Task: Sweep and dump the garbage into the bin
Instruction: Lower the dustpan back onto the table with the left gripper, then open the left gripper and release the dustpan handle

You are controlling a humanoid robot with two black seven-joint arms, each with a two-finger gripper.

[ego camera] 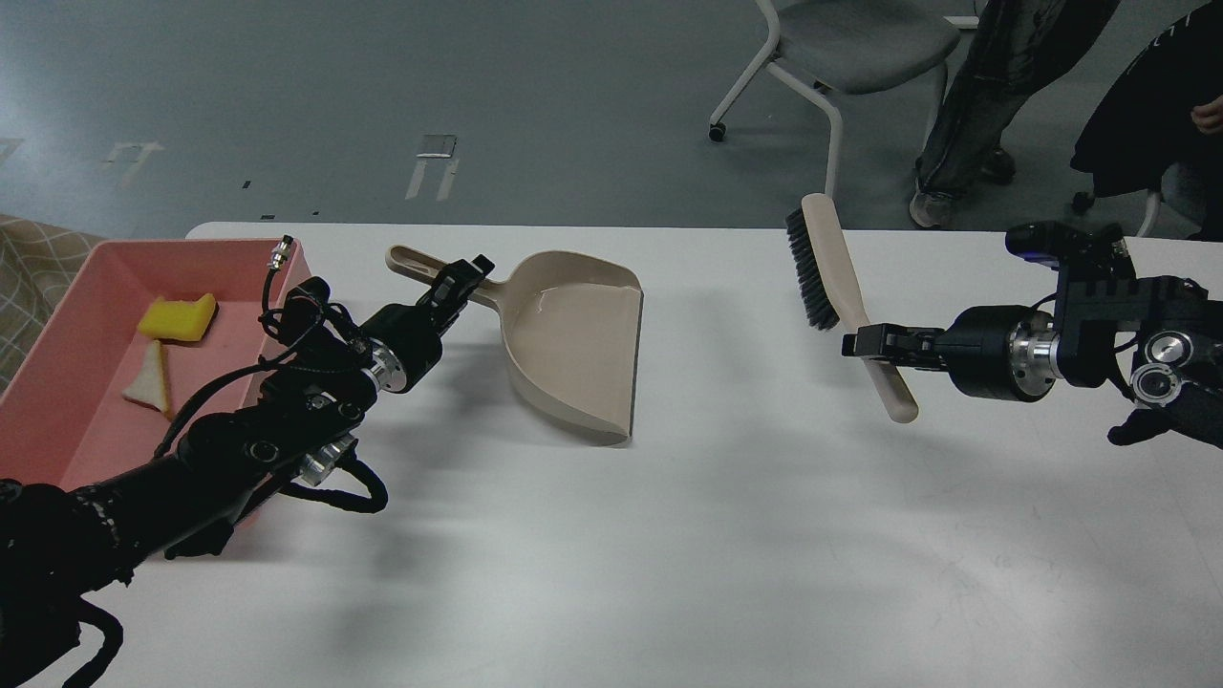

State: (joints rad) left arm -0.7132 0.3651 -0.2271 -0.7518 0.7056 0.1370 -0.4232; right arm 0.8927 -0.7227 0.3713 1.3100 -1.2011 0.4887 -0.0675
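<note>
The pink bin [57,401] stands at the table's left edge. In it lie the garbage: a yellow sponge chunk [178,317] and a white bread slice [148,376]. My left gripper [459,280] is shut on the handle of the beige dustpan [573,339], which sits low over the table right of the bin and shows nothing inside. My right gripper [865,344] is shut on the handle of a beige brush [831,277] with black bristles, held above the table at the right.
The white table [669,535] reaches from the bin to the right edge. Beyond its far edge stand a grey chair [841,48] and people's legs [965,105].
</note>
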